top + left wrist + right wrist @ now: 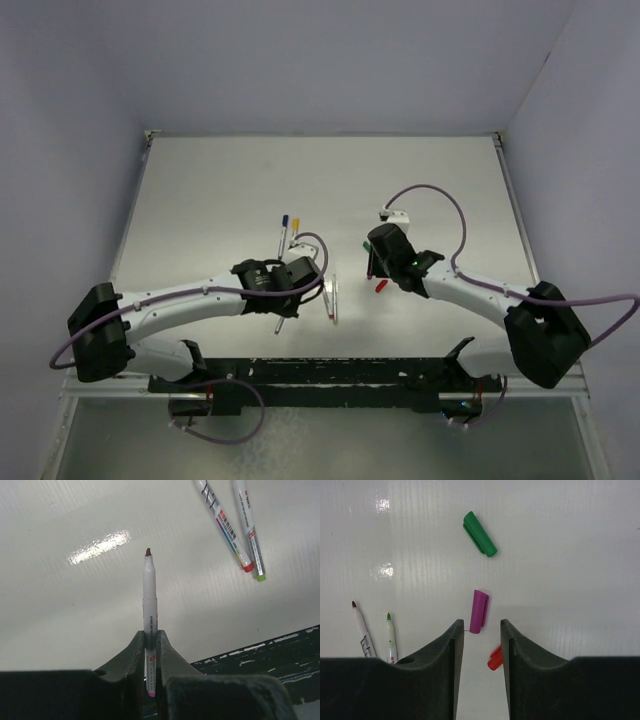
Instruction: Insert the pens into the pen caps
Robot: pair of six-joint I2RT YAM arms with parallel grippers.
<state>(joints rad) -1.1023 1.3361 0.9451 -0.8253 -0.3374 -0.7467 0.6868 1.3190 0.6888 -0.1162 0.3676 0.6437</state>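
Note:
My left gripper (151, 632) is shut on a white pen (149, 587) that points away from the wrist, dark reddish tip bare and pink end between the fingers. Two more pens (234, 540), with red and green ends, lie on the table to its right. My right gripper (482, 625) is open above the table, its fingertips just short of a purple cap (479, 611). A green cap (480, 541) lies farther ahead. A red cap (495, 658) is partly hidden by the right finger. In the top view the grippers, left (305, 272) and right (375, 250), sit mid-table.
Two uncapped pens (375, 637) with a dark and a green tip lie left of my right gripper. Two pens (285, 235) with a blue and a yellow end lie behind the left gripper. The black front rail (330, 375) runs along the near table edge.

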